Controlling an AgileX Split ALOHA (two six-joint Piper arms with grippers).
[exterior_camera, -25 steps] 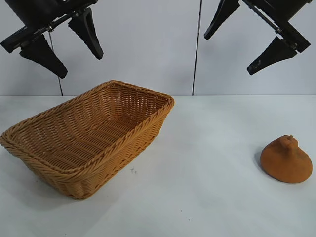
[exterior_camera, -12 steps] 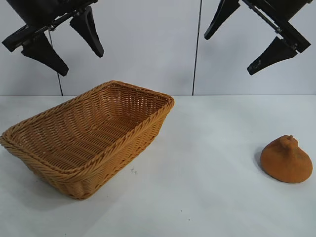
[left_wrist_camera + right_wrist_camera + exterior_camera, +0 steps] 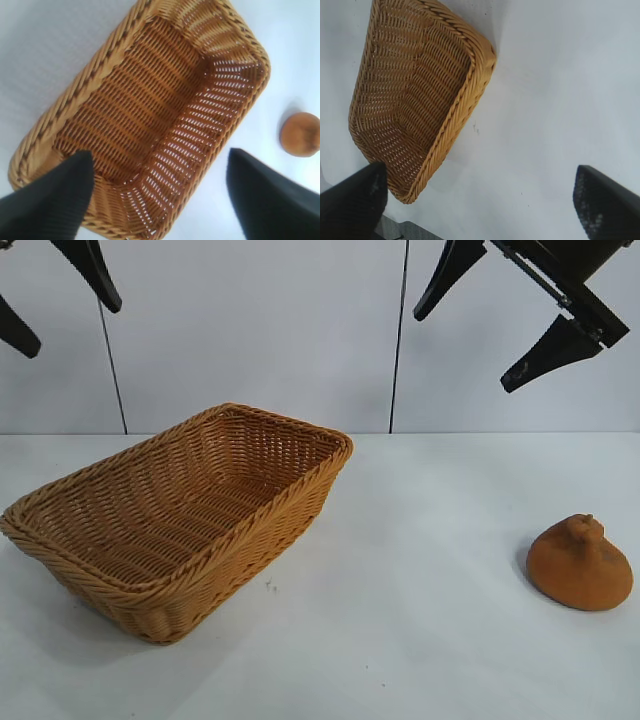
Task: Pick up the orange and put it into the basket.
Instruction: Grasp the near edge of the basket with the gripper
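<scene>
Orange (image 3: 580, 564): sits on the white table (image 3: 420, 640) at the right side of the exterior view, dome down, knobbly neck up; nothing touches it. In the left wrist view it shows as a small round fruit (image 3: 299, 134) beyond the basket's far corner.

Basket (image 3: 175, 520): rests on the table at the left, well apart from the orange, set at an angle with one corner toward the back wall. Its woven floor holds nothing (image 3: 145, 105); its braided rim runs unbroken in the right wrist view (image 3: 470, 95).

Left gripper (image 3: 55, 295): high above the table at the upper left corner of the exterior view, above the basket's left end; only two dark finger ends show, spread apart, holding nothing. Its own camera shows both fingers (image 3: 47, 197) wide of each other over the basket.

Right gripper (image 3: 500, 315): high at the upper right, above the bare table between basket and orange; fingers (image 3: 605, 205) spread wide, empty.
</scene>
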